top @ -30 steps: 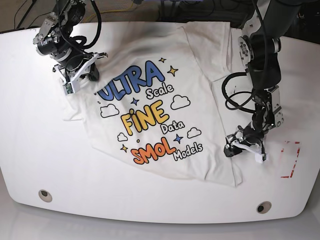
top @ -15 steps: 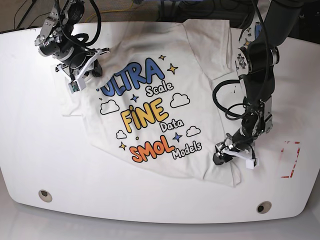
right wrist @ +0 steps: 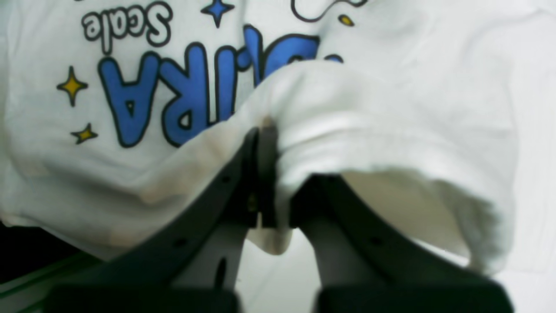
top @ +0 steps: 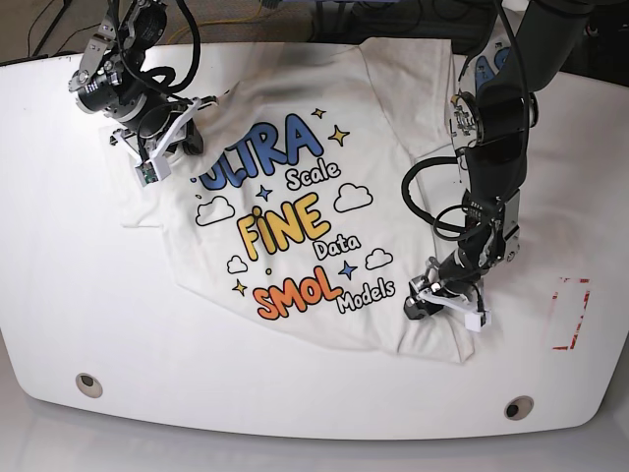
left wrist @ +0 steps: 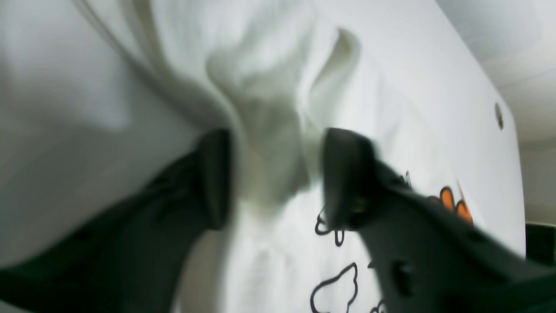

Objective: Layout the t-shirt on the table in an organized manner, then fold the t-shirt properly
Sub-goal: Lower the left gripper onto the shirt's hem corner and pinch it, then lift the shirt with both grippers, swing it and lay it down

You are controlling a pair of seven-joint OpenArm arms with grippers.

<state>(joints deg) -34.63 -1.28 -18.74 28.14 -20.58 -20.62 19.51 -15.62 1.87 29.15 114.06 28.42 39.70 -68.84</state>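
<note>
The t-shirt (top: 295,211) lies print-up but skewed, unfolded; my right pincer (right wrist: 267,174) grips its sleeve, my left pincer (left wrist: 271,174), half-wide, seemingly gathers hem.

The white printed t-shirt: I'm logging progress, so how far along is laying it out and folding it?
Done: the white cotton printed t-shirt lies print-up on the glossy white table, though skewed and wrinkled. In hand: the right gripper is shut on fabric beside the blue lettering, and the left gripper has a bunched fold near the hem between its half-open fingers. Left: straightening it and every fold; none shows yet.
</note>
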